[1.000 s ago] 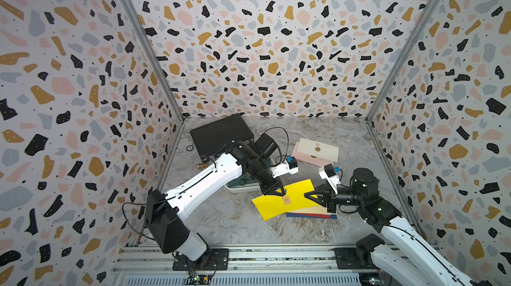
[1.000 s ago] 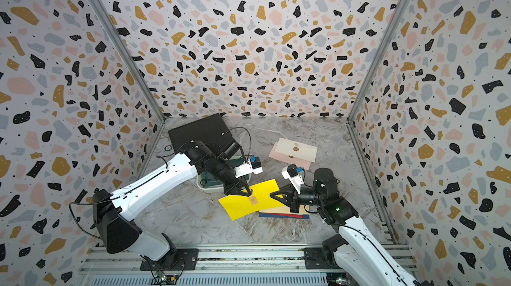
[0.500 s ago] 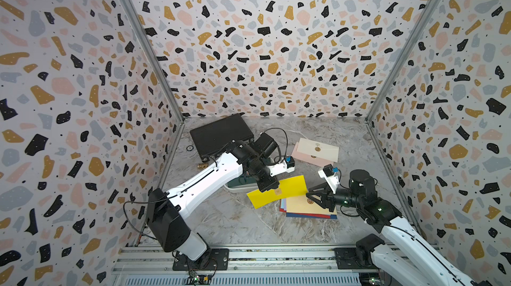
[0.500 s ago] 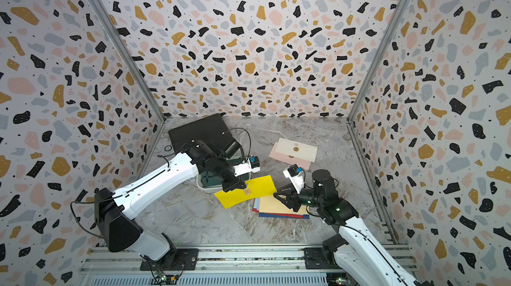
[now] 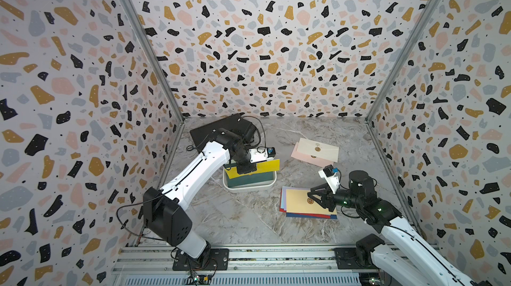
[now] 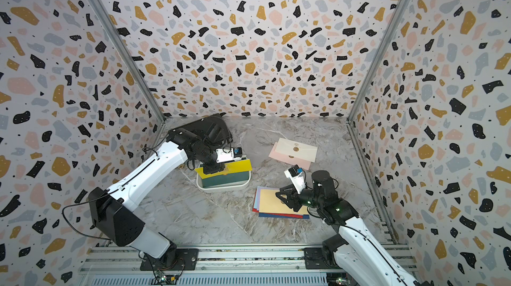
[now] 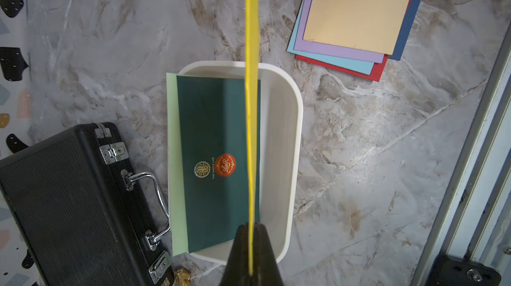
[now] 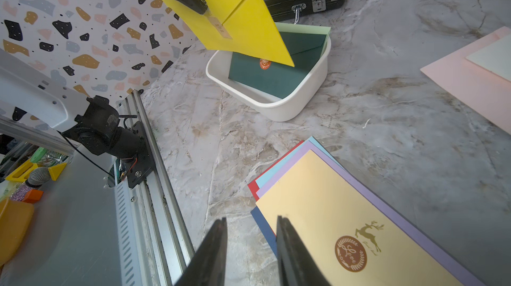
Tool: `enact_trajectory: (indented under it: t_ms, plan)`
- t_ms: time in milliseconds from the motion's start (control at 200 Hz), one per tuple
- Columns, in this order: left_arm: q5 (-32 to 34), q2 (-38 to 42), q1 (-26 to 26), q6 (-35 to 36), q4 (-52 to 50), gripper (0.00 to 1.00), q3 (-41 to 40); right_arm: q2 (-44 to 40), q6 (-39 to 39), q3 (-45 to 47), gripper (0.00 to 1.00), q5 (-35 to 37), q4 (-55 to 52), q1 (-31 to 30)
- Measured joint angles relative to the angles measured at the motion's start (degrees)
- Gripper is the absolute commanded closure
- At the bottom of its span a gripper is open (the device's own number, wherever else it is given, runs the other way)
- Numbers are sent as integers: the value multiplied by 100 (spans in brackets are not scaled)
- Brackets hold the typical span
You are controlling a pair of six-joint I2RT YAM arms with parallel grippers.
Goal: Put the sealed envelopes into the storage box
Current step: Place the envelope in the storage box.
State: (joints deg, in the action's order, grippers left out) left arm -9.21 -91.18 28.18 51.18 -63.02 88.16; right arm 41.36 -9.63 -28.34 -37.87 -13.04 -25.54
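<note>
Your left gripper is pinching a flat yellow envelope, tilted over the white box. Your right gripper is hanging spread apart.

left gripper clamps yellow envelope, held tilted above white box | dark green envelope lies in white box | right gripper, jaws slightly apart, over tan-topped stack of envelopes | cream envelope overlaps pink envelope farther back | black case behind white box, near back left corner
</note>
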Motion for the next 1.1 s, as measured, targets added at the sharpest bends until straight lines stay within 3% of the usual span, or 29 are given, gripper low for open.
enact_trajectory:
  t_ms: [430,901,1001,1101]
  plan:
    - [-686,-1099,-728,588,-271,100,389,-33,-59,26,63,2,0,-20]
    - [-831,-1875,-896,822,-216,100,531,-9,-83,81,63,120,-26,-52]
    - [-822,-1899,-901,820,-127,97,531,-7,-85,85,63,142,-26,-59]
    - [-708,-1897,-901,787,39,86,520,11,-92,87,63,157,-28,-63]
